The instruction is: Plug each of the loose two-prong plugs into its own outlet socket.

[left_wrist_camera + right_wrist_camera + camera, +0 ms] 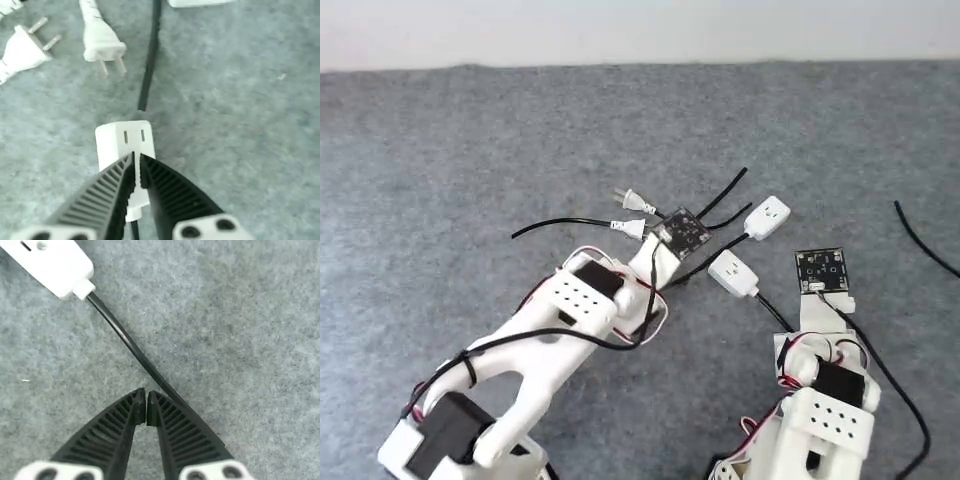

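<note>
left tool [136, 162] pressed together over a white square two-slot outlet socket [122, 137]; right tool [146, 401] pressed together above a thin black cable [120, 335].

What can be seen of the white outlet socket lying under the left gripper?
The outlet socket is a white, smooth, plastic-looking block with rounded corners. Two narrow parallel slots, both empty, face up near its far edge. It lies on the grey carpet. A black cord runs up to its far edge; whether it joins there is unclear. The left gripper, shut, overlaps its near part. The nearest loose plug lies apart, prongs toward it.
</note>
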`<act>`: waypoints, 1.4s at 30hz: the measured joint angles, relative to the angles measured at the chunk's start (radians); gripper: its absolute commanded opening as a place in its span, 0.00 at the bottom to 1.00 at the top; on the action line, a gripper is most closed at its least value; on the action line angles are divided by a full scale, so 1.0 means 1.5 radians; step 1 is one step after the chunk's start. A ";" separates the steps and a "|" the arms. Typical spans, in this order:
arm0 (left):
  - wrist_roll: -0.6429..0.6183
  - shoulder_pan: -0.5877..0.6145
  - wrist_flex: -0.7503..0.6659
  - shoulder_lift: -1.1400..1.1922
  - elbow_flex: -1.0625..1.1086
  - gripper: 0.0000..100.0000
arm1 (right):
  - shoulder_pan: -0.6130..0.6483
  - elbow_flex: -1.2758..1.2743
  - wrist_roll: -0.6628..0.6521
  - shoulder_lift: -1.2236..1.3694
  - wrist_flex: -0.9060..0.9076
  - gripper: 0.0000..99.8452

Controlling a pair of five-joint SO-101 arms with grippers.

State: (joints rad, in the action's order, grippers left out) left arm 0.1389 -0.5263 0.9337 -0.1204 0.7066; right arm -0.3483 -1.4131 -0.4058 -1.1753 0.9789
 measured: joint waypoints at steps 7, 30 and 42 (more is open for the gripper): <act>0.000 0.034 -0.021 0.062 -0.016 0.01 | 0.000 0.000 0.000 0.000 0.000 0.01; 0.095 0.051 0.091 0.153 -0.125 0.02 | 0.000 0.000 -0.001 0.000 0.000 0.01; 0.072 0.079 0.101 0.152 -0.124 0.16 | 0.142 0.154 0.193 0.029 0.000 0.10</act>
State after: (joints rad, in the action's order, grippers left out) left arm 0.2463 -0.4081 1.0856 0.1082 0.5209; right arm -0.1350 -1.1815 -0.1158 -1.1324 0.9789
